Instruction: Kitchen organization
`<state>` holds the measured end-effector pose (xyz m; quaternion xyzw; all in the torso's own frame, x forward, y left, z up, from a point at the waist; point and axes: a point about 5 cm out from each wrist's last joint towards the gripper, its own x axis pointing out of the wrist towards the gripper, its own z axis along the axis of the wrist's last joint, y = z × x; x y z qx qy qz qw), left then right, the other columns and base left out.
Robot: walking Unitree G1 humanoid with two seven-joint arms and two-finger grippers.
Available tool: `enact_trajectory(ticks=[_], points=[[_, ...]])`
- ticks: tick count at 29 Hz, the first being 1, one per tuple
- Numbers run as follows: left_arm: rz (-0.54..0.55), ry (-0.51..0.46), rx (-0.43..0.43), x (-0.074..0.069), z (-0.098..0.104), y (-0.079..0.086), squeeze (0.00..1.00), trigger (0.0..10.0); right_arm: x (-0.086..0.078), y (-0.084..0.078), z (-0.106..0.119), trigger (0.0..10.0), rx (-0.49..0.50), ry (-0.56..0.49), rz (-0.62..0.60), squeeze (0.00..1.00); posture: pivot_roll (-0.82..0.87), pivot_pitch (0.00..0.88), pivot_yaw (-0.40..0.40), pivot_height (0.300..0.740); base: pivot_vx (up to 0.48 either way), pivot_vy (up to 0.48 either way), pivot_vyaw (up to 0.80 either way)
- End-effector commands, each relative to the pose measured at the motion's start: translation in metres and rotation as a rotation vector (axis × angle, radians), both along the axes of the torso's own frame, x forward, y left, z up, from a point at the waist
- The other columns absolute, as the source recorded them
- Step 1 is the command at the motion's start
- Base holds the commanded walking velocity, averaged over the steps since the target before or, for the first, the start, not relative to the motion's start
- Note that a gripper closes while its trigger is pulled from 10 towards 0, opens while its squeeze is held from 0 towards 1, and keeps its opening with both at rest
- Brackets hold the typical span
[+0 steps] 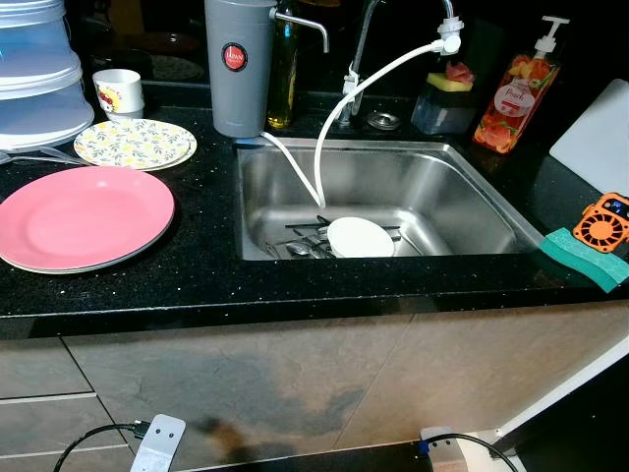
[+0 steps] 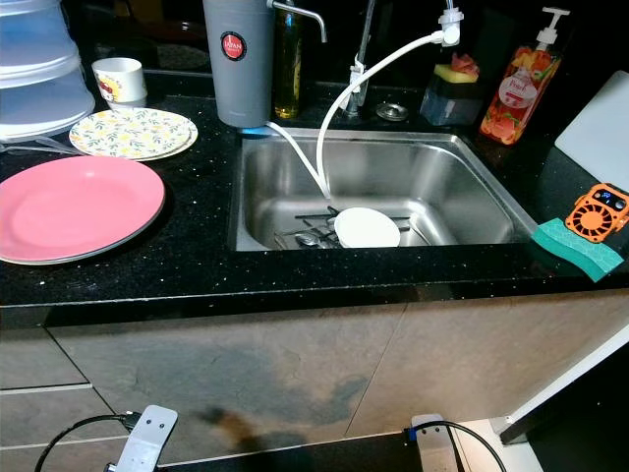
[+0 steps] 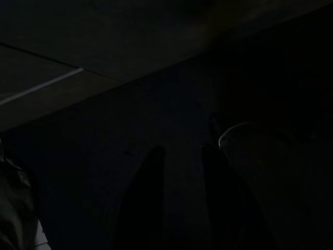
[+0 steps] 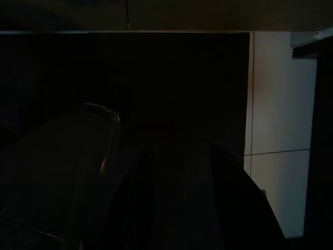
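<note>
A small round white dish (image 1: 360,237) lies at the bottom of the steel sink (image 1: 462,192), on cutlery, to the right of a looped white hose (image 1: 329,138). We judge it our first pick: reach beside the hose, grip its rim. Both arms hang idle; we cannot tell their fingers' state.

Head views bright and sharp; both wrist views nearly black.

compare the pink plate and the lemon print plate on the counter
The pink plate is plain, looks larger and lies nearer the counter's front edge; the lemon print plate is white with a yellow pattern, looks smaller and sits further back by the mug. Both are round and empty.
</note>
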<state>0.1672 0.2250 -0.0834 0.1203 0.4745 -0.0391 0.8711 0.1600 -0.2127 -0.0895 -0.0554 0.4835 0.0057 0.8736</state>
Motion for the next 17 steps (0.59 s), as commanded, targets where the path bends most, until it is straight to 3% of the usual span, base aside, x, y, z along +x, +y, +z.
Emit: enact_trajectory(ticks=[1,10,17], points=[[-0.001,0.03,0.006,-0.0083,-0.0039,-0.0002,0.0,10.0,-0.0029,-0.0059,-0.0002,10.0,-0.009,0.012,-0.018,0.0,0.08,0.008,-0.106,0.74,0.0,0.0,0.0],[-0.002,0.047,0.022,-0.0157,-0.005,0.0074,0.0,10.0,-0.0042,-0.0041,-0.0012,10.0,-0.007,0.018,-0.021,0.0,0.1,0.007,-0.099,0.74,0.0,0.0,0.0],[0.0,0.051,0.025,-0.0162,-0.0066,0.0027,0.0,10.0,-0.0069,-0.0021,-0.0028,10.0,-0.01,0.03,-0.007,0.0,0.11,0.011,-0.106,0.74,0.0,0.0,0.0]])
